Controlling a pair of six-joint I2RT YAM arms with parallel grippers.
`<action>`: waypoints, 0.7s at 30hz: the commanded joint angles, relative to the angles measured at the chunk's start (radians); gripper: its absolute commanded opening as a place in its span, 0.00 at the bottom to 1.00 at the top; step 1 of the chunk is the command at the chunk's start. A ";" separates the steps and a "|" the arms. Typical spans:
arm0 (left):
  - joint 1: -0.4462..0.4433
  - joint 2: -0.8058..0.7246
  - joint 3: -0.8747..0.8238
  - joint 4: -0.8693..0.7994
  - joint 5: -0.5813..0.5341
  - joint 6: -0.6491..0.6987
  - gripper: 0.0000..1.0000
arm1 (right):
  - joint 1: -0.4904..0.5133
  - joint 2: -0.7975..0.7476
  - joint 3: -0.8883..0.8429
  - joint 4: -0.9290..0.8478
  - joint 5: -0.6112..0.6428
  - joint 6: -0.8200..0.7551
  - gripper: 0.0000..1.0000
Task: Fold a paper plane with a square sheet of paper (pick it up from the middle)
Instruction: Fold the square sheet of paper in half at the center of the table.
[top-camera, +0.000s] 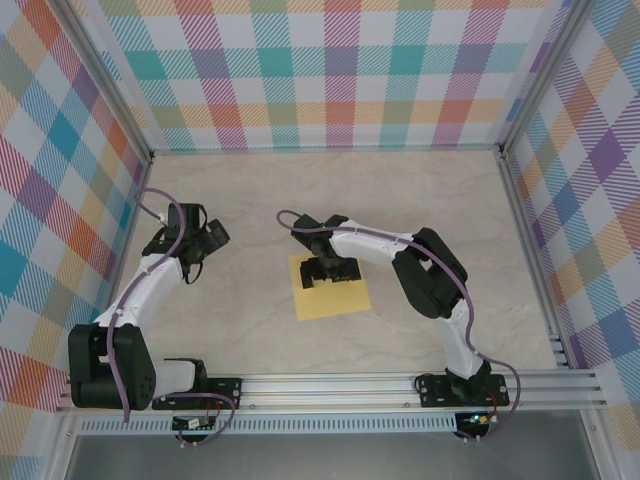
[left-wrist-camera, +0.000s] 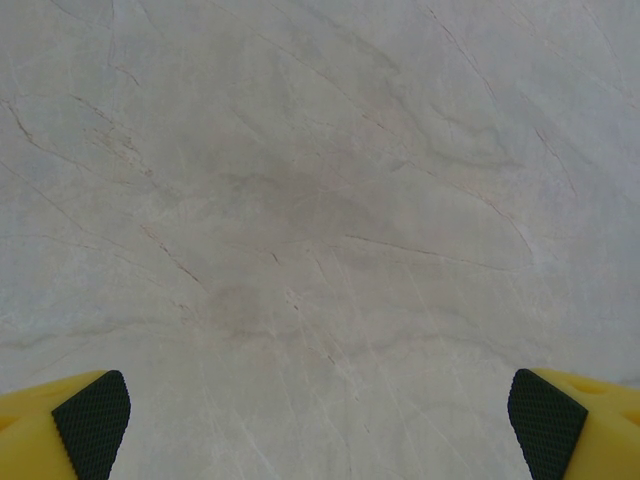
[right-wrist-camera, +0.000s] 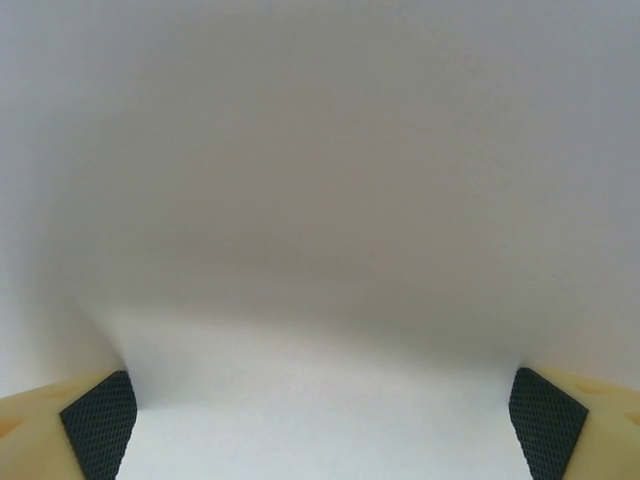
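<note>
Our right gripper (top-camera: 328, 272) sits low over the yellow sheet (top-camera: 338, 300), which lies flat mid-table. Fingers are spread wide, prob. to pinch it up from the middle. Left gripper (top-camera: 208, 238), also spread w/ nothing held, waits over the table (top-camera: 430, 200), well apart.

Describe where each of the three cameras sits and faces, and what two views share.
Top external: above, behind the bases, looking down on the marbled beige table, both arms and the square yellow paper sheet.
Left wrist: on the left gripper, facing bare table; its yellow fingers show.
Right wrist: on the right gripper, close over a pale surface; fingers show.
Shared: top and left wrist both see the table.
</note>
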 joint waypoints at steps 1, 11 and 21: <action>0.013 0.008 0.017 -0.020 0.007 -0.004 1.00 | 0.012 0.019 -0.049 -0.017 -0.034 0.024 0.93; 0.012 0.022 -0.022 -0.009 0.156 -0.066 1.00 | 0.012 -0.009 -0.055 0.019 -0.022 0.032 0.82; -0.006 0.032 -0.118 0.079 0.428 -0.163 0.90 | 0.007 -0.131 -0.093 0.184 -0.053 0.054 0.49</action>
